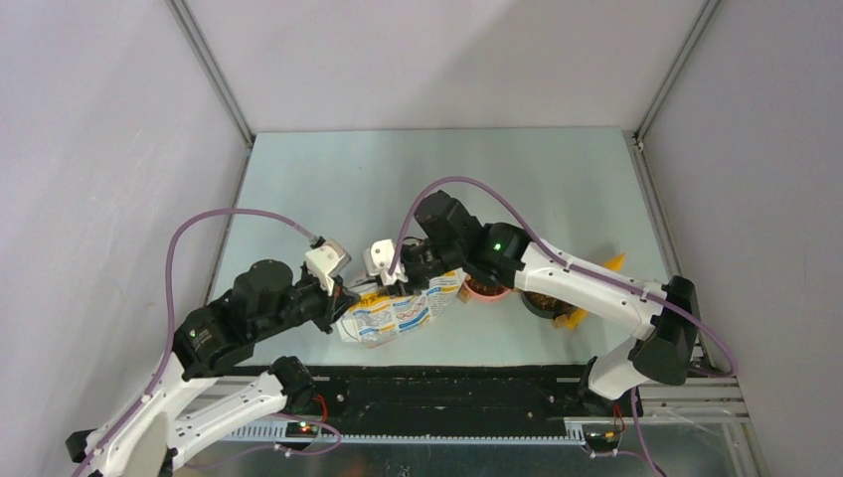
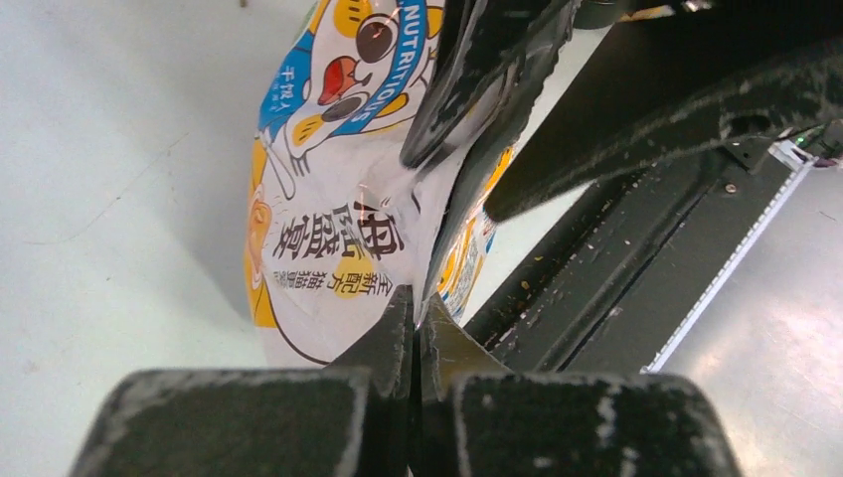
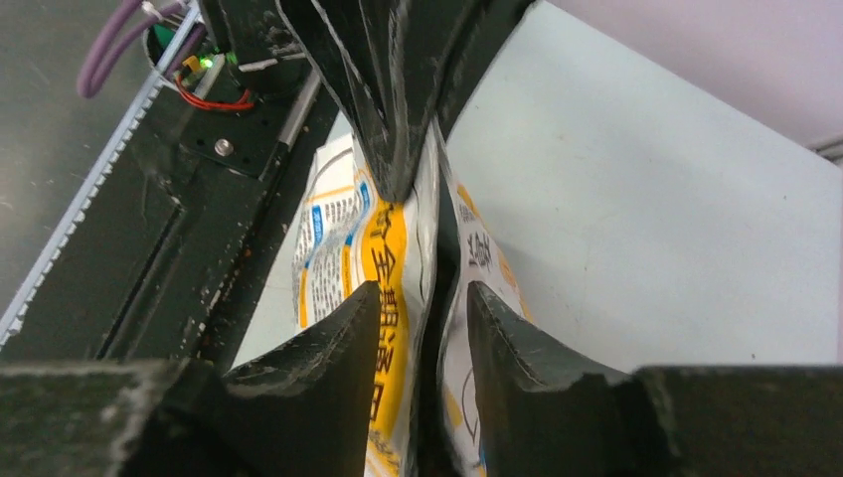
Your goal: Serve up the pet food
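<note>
The pet food bag (image 1: 393,316), glossy white, yellow and blue with a cartoon cat, hangs between both grippers just above the table's near edge. My left gripper (image 1: 346,295) is shut on the bag's left edge; in the left wrist view the left gripper (image 2: 418,313) pinches the bag (image 2: 328,199). My right gripper (image 1: 406,270) is partly open around the bag's right end; in the right wrist view the right gripper (image 3: 422,298) has the bag's (image 3: 383,248) folded walls between its jaws. Brown kibble (image 1: 545,298) lies in a dark bowl (image 1: 537,311) to the right.
A pink bowl (image 1: 484,290) stands between the bag and the dark bowl, partly under the right arm. Yellow objects (image 1: 611,263) lie beside the dark bowl. The black base rail (image 1: 447,383) runs along the near edge, close under the bag.
</note>
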Tool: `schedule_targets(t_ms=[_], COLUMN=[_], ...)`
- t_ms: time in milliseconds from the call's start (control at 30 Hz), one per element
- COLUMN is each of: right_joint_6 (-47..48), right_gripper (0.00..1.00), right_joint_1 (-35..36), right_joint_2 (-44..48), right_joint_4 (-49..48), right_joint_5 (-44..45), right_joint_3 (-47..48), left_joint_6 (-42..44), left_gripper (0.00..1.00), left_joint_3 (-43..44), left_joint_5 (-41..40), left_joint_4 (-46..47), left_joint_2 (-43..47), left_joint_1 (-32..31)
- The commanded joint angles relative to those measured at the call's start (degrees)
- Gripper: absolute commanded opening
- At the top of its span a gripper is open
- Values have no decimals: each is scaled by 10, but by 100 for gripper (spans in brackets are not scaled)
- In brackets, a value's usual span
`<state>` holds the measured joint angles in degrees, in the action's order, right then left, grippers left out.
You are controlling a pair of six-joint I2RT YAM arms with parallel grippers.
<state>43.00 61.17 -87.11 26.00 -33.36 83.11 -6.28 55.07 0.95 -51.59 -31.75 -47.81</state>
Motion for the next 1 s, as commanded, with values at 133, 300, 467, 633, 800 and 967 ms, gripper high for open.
schedule_targets(t_ms=[133,300,467,633,800,967], right_joint_6=[-53,-47,-21,-3,4,18], right_gripper=[46,25,0,0,26,25], right_joint_1=[22,22,24,25,24,23], right_joint_2=[-38,-74,-81,-70,-66,-78], right_joint_4=[-28,20,73,112,140,166], right_joint_5=[-39,-89,-85,-49,-18,14], right_joint_3=[66,111,132,137,140,146], left_joint_6=[7,7,7,7,7,9], left_gripper=[0,0,0,0,0,0], left_joint_3=[23,21,20,20,20,19], left_joint_5=[94,94,94,93,95,94], left_joint_4=[85,86,87,88,87,87], left_joint_2=[0,9,20,24,21,23], left_joint_1=[-2,-2,-2,-2,-2,-2])
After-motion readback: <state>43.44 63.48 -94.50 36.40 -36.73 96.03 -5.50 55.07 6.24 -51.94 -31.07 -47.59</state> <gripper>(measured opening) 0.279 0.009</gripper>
